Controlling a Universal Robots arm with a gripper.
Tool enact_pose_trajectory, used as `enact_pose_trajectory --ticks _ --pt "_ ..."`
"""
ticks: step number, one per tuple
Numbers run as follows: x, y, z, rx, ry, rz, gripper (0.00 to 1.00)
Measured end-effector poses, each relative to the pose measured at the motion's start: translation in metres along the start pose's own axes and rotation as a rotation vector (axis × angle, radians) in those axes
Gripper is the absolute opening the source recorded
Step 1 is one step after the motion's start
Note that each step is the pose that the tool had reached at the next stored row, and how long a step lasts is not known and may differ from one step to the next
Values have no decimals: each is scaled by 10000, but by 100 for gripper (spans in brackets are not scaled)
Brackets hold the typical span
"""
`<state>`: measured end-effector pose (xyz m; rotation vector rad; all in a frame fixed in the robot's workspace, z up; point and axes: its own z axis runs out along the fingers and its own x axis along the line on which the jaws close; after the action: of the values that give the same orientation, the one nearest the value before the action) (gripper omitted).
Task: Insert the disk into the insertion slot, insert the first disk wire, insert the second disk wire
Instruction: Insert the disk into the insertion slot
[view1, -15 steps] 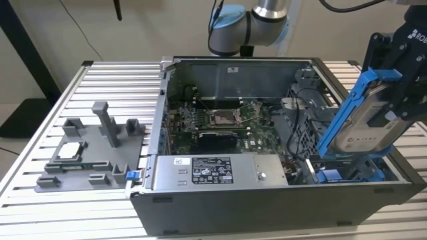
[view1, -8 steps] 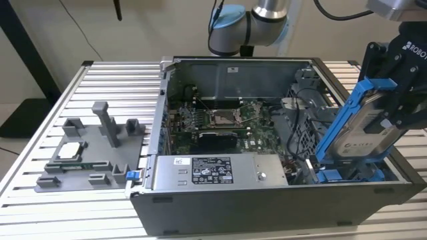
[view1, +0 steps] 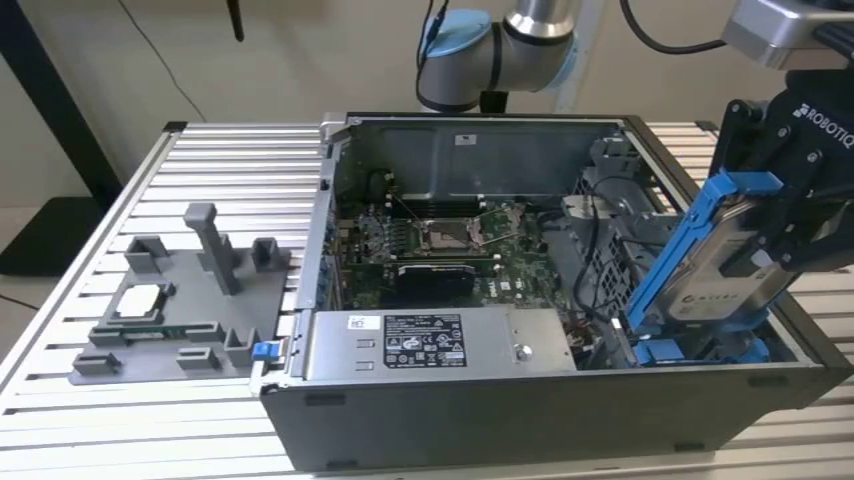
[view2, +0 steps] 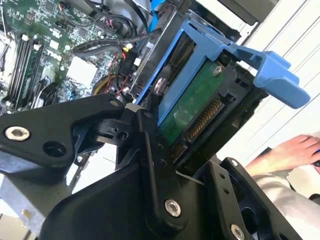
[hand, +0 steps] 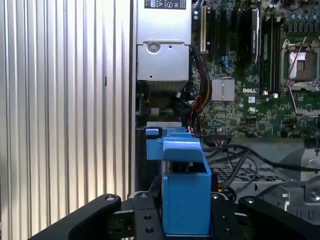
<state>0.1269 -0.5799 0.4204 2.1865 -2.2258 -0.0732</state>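
Observation:
My gripper is shut on the disk, a silver drive in a blue carrier frame. The disk stands tilted at the exterior view's right end of the open computer case. Its lower end sits down in the insertion slot, a grey cage with blue latches. The second wrist view shows the disk's green circuit board and connector edge between my black fingers. In the first wrist view the blue carrier rises between the fingers. Cables lie beside the cage; which are the disk wires I cannot tell.
A grey labelled power-supply box fills the case's near side, with the motherboard behind it. On the slatted metal table, a grey fixture holds small parts at the exterior view's left. A person's hand rests beyond the case.

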Motion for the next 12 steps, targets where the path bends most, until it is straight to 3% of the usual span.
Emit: enact_pose_trajectory --ticks 12 --pt "-4 -34 162 -5 -81 -3 0"
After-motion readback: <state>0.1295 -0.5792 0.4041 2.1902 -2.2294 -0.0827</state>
